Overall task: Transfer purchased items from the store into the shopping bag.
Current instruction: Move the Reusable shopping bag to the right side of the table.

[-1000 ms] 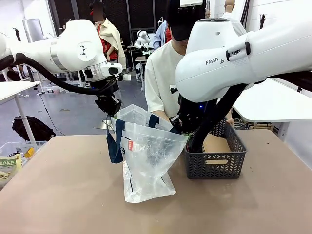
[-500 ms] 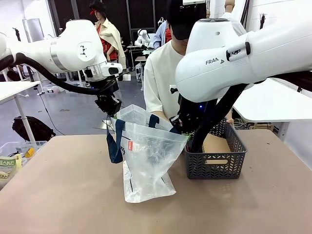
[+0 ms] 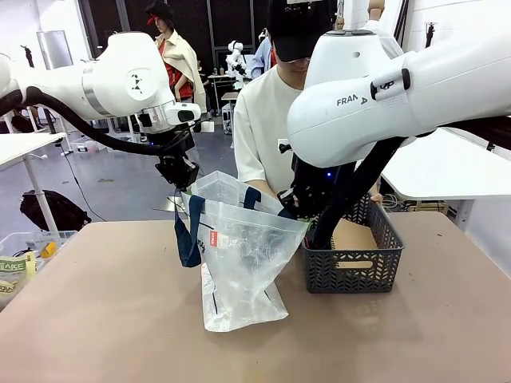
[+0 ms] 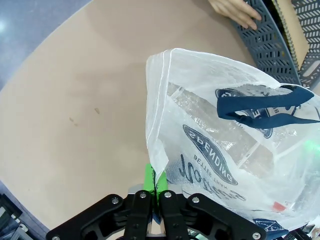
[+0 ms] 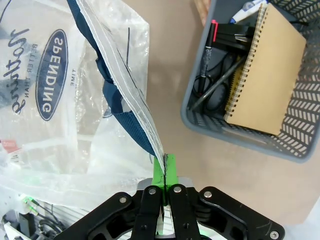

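Nothing of mine has shifted since a second ago: both arms, the bag and the basket sit where they did, and only the person across the surface (image 3: 120,319) has moved a little.

Nearest the camera in the front view, the shopping bag (image 3: 239,247) stands at the centre of the frame with its bottom on the surface and its mouth stretched open between my two arms. My left pincer (image 4: 154,180) is clenched on the bag's rim at the upper-left corner of the mouth. My right pincer (image 5: 164,167) is clenched on the opposite rim, beside a navy handle (image 5: 120,105), at the mouth's upper right.

Just beyond the bag, at right of centre, is the store basket (image 3: 351,275), close against the bag's side; I cannot tell whether they touch. From my right pincer it lies up and to the right in the wrist view. The purchased items are inside it: a brown spiral notebook (image 5: 265,75) leaning on the basket's right wall, its long axis running nearly top to bottom of that frame, and some pens (image 5: 225,35) in the basket's upper left.

Farthest off, the person's hand (image 4: 232,11) rests on the basket's rim at the top of my left wrist view.

My right pincer is the nearer one to the basket, but letting go would let the mouth sag. I judge the person's hand is best placed to lift items leftward into the bag.
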